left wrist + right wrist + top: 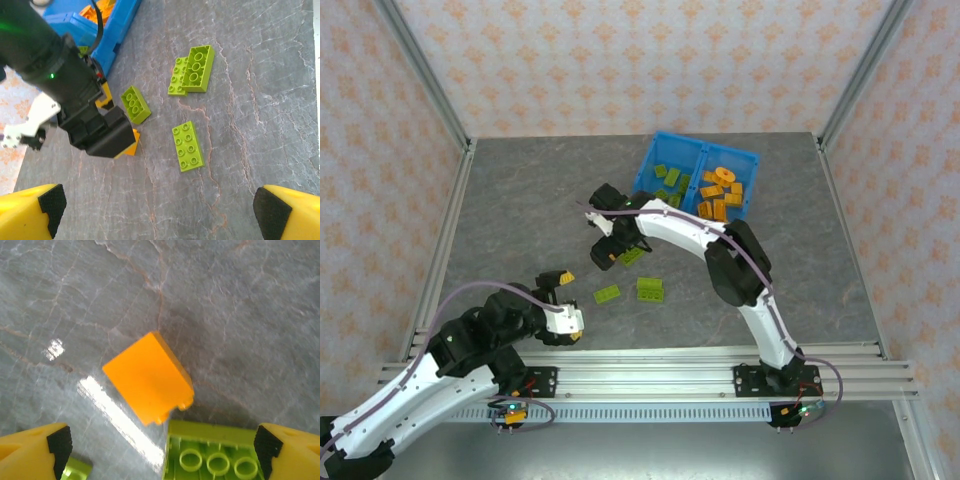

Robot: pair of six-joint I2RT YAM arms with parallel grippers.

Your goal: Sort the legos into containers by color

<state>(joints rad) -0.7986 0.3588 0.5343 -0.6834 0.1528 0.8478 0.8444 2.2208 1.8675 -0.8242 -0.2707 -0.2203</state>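
Right wrist view: the right claw (161,449) is seen spread wide above the table (240,300), with nothing gripped. An orange brick (149,381) lies just ahead of the fingertips, smooth face up and turned askew to the line between them. An upturned green brick (215,457) sits between the fingertips, right of middle and just beside the orange one's near corner. A closing here would likely catch the green brick. For the orange one, a short advance and a twist of the wrist would be needed. This claw is placed far nearer both bricks than the left claw (565,305), which is wide open and empty. The blue bin (710,144) stands at the back, just right of centre, its left half holding green, its right half orange.
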